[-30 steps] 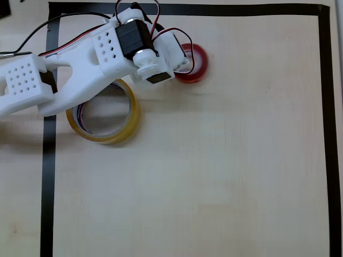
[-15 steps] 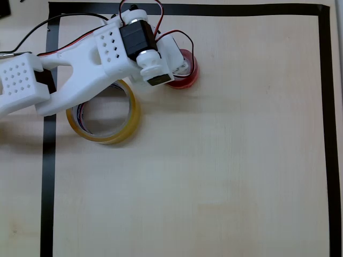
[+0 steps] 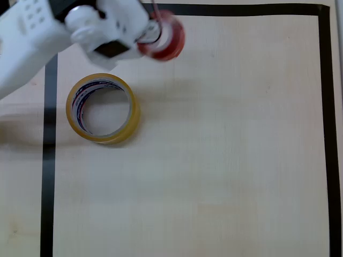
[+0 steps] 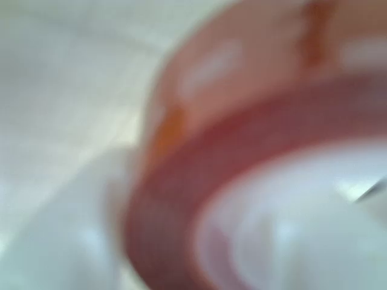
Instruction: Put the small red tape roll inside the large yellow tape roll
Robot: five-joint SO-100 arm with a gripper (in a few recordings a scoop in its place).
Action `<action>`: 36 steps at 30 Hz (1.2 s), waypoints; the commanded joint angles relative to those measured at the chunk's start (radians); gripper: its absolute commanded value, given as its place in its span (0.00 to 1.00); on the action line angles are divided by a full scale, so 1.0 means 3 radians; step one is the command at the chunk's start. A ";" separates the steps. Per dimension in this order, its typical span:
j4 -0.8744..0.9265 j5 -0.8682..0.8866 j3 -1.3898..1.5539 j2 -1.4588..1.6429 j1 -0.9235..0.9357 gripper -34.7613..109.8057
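Overhead view bright, even, soft shadows; wrist view heavily blurred, out of focus

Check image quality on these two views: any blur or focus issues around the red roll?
Wrist view: heavily out of focus, the small red tape roll a soft smear, too close to the lens. Overhead view: table and large yellow tape roll sharp; arm and red roll by the gripper slightly motion-blurred; soft shadow left of the yellow roll; no strong glare.
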 commanded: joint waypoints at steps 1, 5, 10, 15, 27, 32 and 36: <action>0.0031 -0.0066 0.0782 0.1064 0.0245 0.24; 0.0031 -0.0066 0.1457 0.1329 0.0542 0.24; -0.0077 -0.0046 0.2030 0.1503 0.0654 0.24; -0.0271 -0.0041 0.2608 0.1790 0.0614 0.24; -0.0419 -0.0031 0.3145 0.1933 0.0552 0.27; -0.0419 -0.0031 0.3155 0.1948 0.0532 0.37; -0.0424 -0.0031 0.3155 0.1974 0.0527 0.37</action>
